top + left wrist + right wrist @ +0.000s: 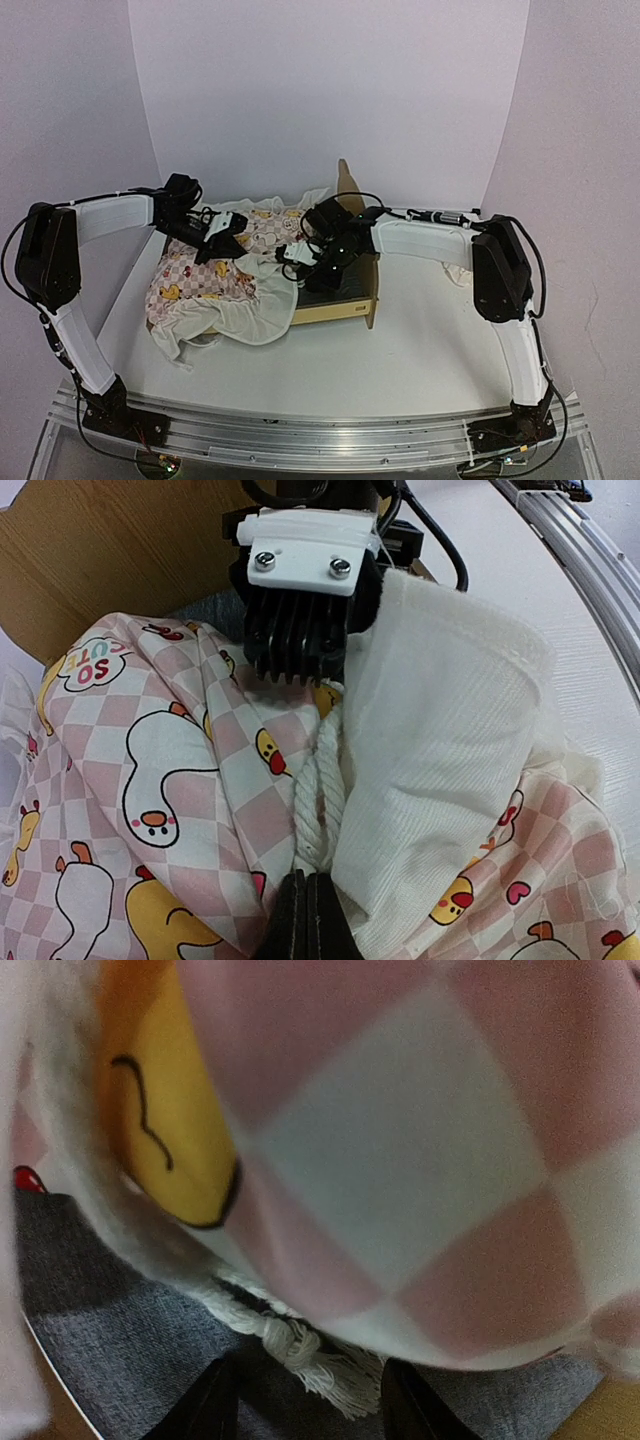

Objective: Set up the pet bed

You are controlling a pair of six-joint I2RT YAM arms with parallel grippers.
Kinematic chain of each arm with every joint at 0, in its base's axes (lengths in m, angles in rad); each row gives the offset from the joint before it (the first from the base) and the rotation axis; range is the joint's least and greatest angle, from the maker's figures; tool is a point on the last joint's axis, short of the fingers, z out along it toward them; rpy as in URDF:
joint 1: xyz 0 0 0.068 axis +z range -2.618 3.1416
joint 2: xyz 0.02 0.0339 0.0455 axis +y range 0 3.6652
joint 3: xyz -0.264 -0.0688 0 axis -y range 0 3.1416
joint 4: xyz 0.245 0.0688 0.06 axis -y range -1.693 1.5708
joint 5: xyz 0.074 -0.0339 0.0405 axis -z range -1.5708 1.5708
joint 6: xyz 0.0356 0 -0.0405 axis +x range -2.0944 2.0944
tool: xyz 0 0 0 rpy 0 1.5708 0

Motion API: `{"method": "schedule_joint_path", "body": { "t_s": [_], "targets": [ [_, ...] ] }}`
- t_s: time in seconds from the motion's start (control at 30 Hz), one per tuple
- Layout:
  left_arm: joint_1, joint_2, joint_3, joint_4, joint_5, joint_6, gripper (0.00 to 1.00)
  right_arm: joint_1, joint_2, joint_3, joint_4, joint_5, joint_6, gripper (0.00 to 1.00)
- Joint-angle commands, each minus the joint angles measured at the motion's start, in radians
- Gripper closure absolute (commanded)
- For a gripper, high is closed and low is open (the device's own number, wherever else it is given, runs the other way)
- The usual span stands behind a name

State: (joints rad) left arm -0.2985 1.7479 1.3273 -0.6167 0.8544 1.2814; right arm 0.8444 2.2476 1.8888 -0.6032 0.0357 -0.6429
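The pet bed (345, 303) is a light-wood frame with a tall headboard (347, 184) and a dark grey base (90, 1345). The pink checked duck quilt (205, 278) lies bunched over the bed's left end and the table. My left gripper (226, 236) is shut on the quilt's white twisted cord (318, 780), which comes out of its jaws in the left wrist view (306, 878). My right gripper (296, 254) is open over the grey base, under the quilt's edge (400, 1150). The cord's frayed tassel (305, 1352) lies between its fingertips (212, 1402).
The small matching pillow (458, 270) lies at the back right, partly hidden behind the right arm. The white back wall stands close behind the bed. The quilt's cream underside (262, 308) hangs over the bed's near left side.
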Motion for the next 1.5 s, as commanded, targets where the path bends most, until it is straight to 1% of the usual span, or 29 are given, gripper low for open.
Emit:
{"method": "schedule_joint_path", "body": {
  "t_s": [0.0,0.03,0.07,0.13,0.17,0.2,0.23,0.4,0.57,0.73,0.97,1.13,1.23,1.33,1.47],
  "targets": [
    [0.013,-0.006,-0.001,-0.001,0.051,0.007,1.00,0.015,0.121,0.055,-0.001,0.080,-0.070,0.58],
    [0.013,-0.008,-0.011,0.000,0.057,0.010,1.00,0.016,0.125,0.061,-0.002,0.093,-0.070,0.64],
    [0.013,-0.008,-0.015,-0.001,0.067,0.010,1.00,0.016,0.130,0.061,-0.005,0.104,-0.071,0.73],
    [0.013,-0.008,-0.012,0.000,0.085,0.007,1.00,0.015,0.134,0.051,-0.009,0.129,-0.074,0.82],
    [0.013,-0.006,-0.008,0.005,0.089,-0.002,1.00,0.016,0.135,0.042,-0.011,0.141,-0.076,0.87],
    [0.013,-0.005,-0.002,0.012,0.087,-0.017,1.00,0.016,0.132,0.030,-0.014,0.145,-0.077,0.95],
    [0.014,-0.002,0.003,0.019,0.083,-0.032,1.00,0.016,0.127,0.022,-0.016,0.147,-0.078,0.99],
    [0.041,0.012,0.026,0.029,0.084,-0.060,1.00,0.016,0.047,0.027,-0.018,0.091,-0.012,1.00],
    [0.061,0.018,0.032,0.034,0.086,-0.037,1.00,0.016,-0.085,0.031,0.007,0.040,0.099,1.00],
    [0.062,0.016,0.030,0.033,0.129,-0.036,1.00,0.023,-0.214,-0.047,0.041,0.051,0.140,1.00],
    [0.059,0.021,0.046,0.025,0.177,-0.047,1.00,0.063,-0.383,-0.180,0.037,0.066,0.173,1.00],
    [0.058,0.023,0.045,0.028,0.199,-0.041,1.00,0.110,-0.534,-0.269,-0.025,-0.041,0.240,1.00],
    [0.038,0.027,0.039,0.025,0.219,-0.040,1.00,0.159,-0.610,-0.331,-0.047,-0.131,0.333,1.00],
    [-0.005,0.032,0.033,0.014,0.228,-0.040,1.00,0.226,-0.627,-0.407,-0.049,-0.166,0.450,1.00],
    [-0.046,0.035,0.017,0.007,0.243,-0.039,1.00,0.302,-0.555,-0.483,-0.048,-0.212,0.552,1.00]
  ]
}}
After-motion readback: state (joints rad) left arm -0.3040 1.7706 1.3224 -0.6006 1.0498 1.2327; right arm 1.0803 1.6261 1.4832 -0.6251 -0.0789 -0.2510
